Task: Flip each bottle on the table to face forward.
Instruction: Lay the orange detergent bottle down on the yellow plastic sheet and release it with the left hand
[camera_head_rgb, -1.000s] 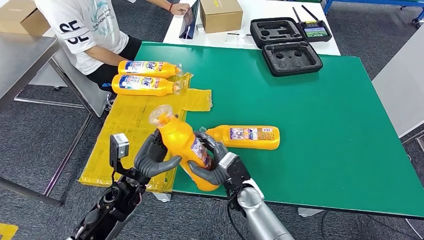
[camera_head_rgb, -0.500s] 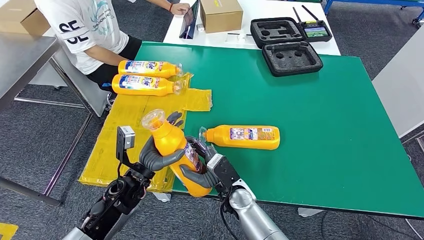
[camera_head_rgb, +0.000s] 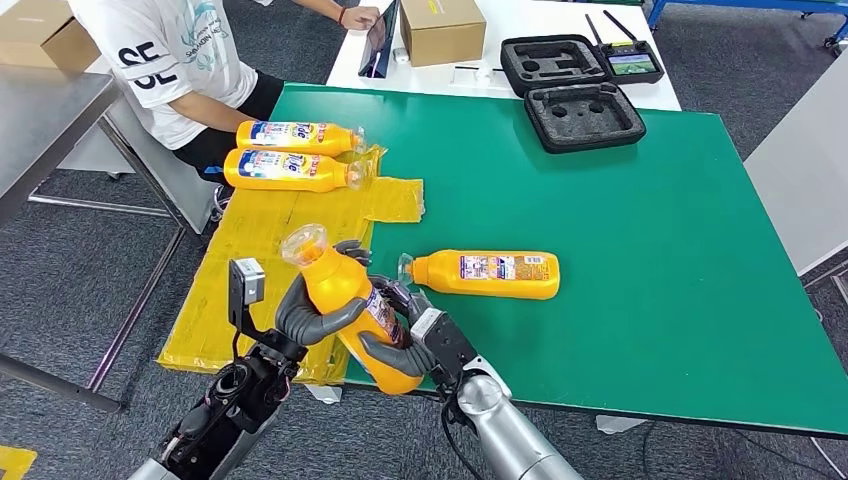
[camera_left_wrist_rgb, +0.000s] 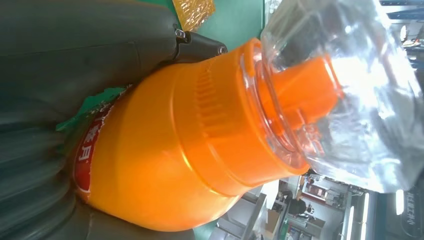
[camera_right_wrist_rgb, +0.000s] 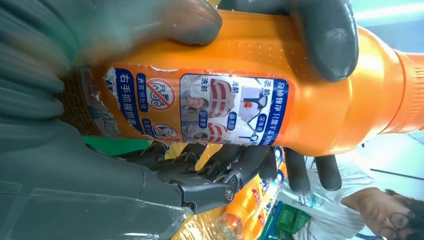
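Orange bottle (camera_head_rgb: 352, 303) tilted above table (camera_head_rgb: 640, 250) edge, gripped by left hand (camera_head_rgb: 312, 312) and right hand (camera_head_rgb: 408, 340), fingers wrapped around.

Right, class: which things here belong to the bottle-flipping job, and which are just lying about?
Job: held bottle, in left hand and right hand; lying bottle; two bottles on yellow sheet.
Lying about: foam case, cardboard box, controller.

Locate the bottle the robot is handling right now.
In the head view, the held bottle is off the table, gripped between the left hand and right hand above the near edge, left of the lying bottle.
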